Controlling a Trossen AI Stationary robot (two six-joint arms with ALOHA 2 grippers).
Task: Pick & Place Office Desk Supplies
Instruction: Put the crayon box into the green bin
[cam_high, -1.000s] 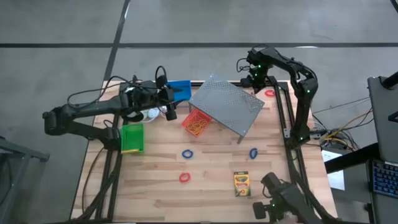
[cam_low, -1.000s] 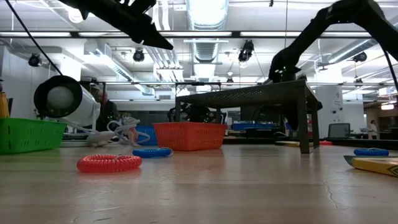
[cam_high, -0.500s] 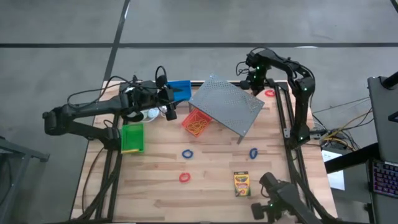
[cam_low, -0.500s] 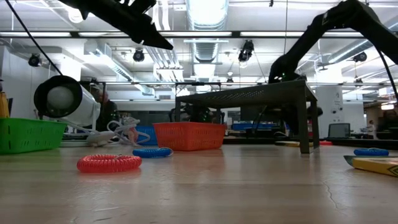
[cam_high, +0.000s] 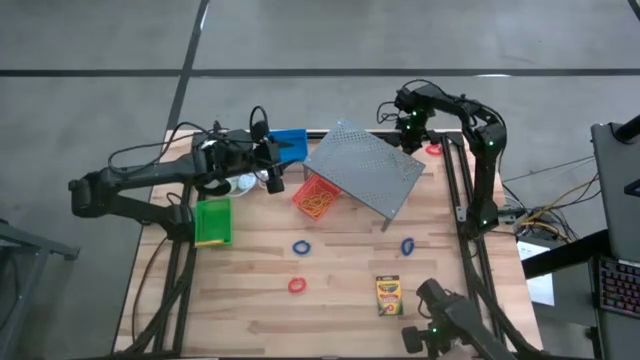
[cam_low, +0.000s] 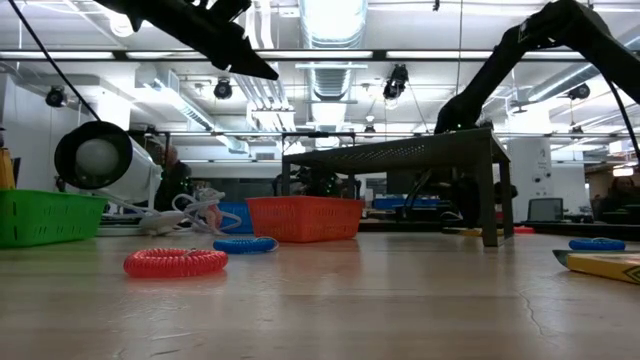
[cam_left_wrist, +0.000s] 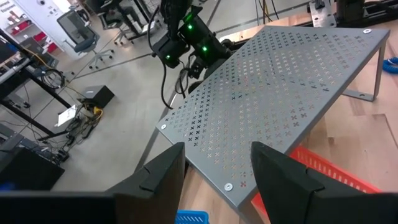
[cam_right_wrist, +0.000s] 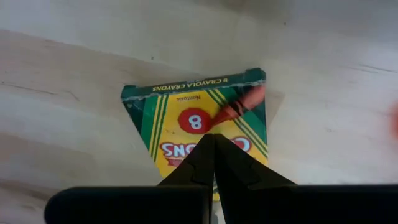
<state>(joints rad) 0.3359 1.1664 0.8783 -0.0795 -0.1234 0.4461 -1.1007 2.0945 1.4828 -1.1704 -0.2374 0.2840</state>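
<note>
Over at the far right corner of the wooden surface (cam_high: 340, 300), the right gripper (cam_high: 407, 128) is hanging low with its jaws pressed tightly together, pinching nothing. Its wrist view is looking straight down on a crayon box (cam_right_wrist: 202, 127) lying flat on the wood directly beneath the closed tips. A red ring band (cam_high: 433, 150) is lying just beside that gripper.

On the other side, the left gripper (cam_high: 272, 180) is hovering above the surface near the blue bin (cam_high: 288, 145), its jaws spread apart and holding nothing. Its camera is looking across the grey perforated rack (cam_left_wrist: 280, 106), which is standing near the middle of the surface. The red-orange bin (cam_high: 315, 197) is sitting partly under the rack's edge. The green bin (cam_high: 212, 222) is sitting near the left edge, and a white roll (cam_low: 100, 160) is lying beside it.

Nearer the front, two blue ring bands (cam_high: 301, 247) (cam_high: 408, 245) are lying well apart, a second red ring band (cam_high: 296, 286) is lying in front of the left one, and the second crayon box (cam_high: 388, 296) is lying close to the front edge.
</note>
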